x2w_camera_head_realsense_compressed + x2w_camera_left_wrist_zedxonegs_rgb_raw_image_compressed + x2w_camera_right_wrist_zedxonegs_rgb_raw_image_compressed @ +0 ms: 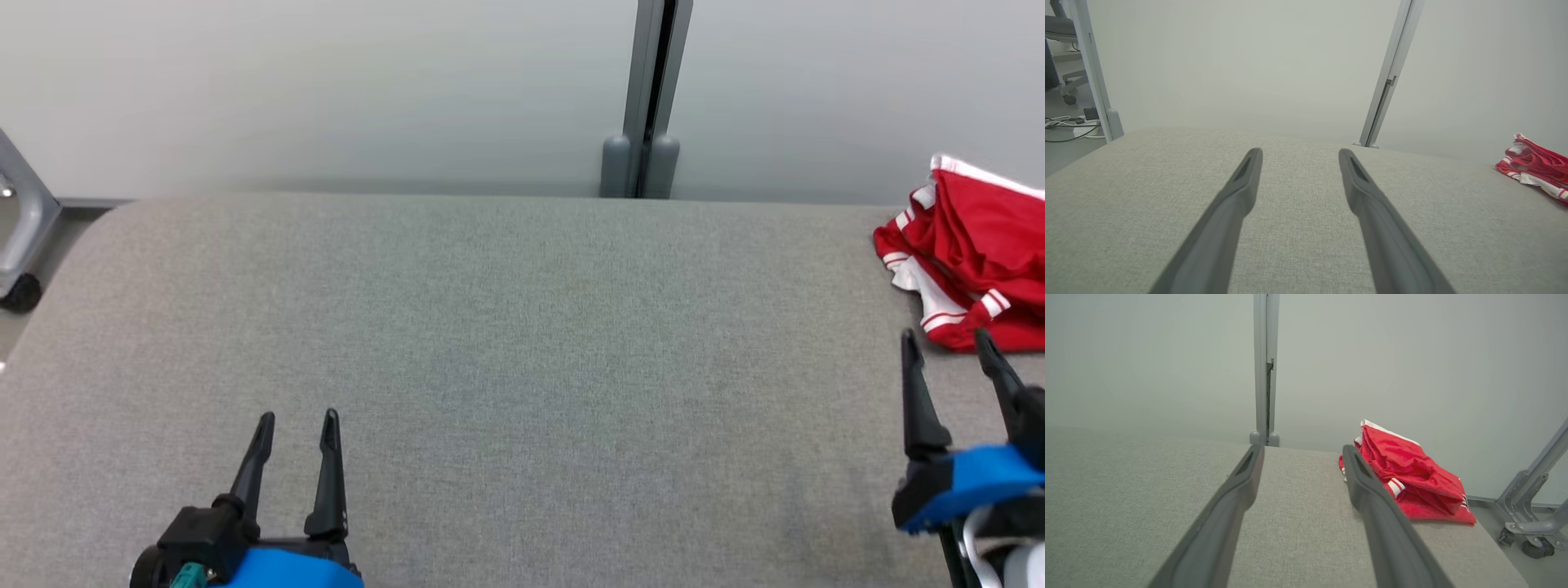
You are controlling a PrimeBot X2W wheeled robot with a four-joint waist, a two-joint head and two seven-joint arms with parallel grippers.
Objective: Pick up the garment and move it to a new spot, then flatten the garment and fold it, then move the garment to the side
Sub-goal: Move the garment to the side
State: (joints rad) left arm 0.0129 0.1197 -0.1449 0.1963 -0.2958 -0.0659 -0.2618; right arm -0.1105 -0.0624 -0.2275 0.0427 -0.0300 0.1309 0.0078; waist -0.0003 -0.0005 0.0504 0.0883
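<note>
The garment (976, 249) is red with white stripes and lies bunched up at the far right of the grey fabric table (506, 343), running past the head view's right edge. It also shows as the garment (1537, 169) and the garment (1408, 477) in the wrist views. My right gripper (947, 343) stands open just in front of it, fingers pointing at it, nothing between them. My left gripper (298, 420) is open at the lower left, far from the cloth and empty. My left gripper (1298, 153) and my right gripper (1302, 449) show spread fingers over bare fabric.
A pale wall with a grey vertical post (653, 98) stands behind the table. A grey wheeled frame (20, 237) sits off the table's left corner, another wheeled frame (1531, 514) off its right end. Cables (1069, 126) lie on the floor at the left.
</note>
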